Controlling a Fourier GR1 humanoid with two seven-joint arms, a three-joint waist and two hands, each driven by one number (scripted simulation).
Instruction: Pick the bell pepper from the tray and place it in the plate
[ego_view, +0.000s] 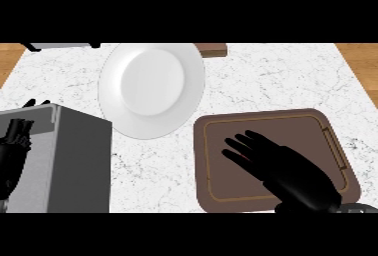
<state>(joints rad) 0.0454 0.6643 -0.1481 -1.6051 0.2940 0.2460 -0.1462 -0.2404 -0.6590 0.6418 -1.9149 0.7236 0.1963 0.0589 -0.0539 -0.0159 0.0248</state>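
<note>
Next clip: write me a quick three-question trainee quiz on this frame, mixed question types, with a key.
1. True or false: the white plate already holds the bell pepper.
2. Which hand is over the brown tray? A) left B) right C) both
3. Fill in: at the view's left stands a grey ____.

Key
1. False; the plate is bare.
2. B; the right hand reaches over the tray, fingers spread, and no pepper shows. The left hand is at the left edge.
3. box.

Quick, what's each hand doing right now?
Right hand: open, fingers straight, over the brown tray, holding nothing visible.
Left hand: mostly hidden by the grey box; cannot tell.
</note>
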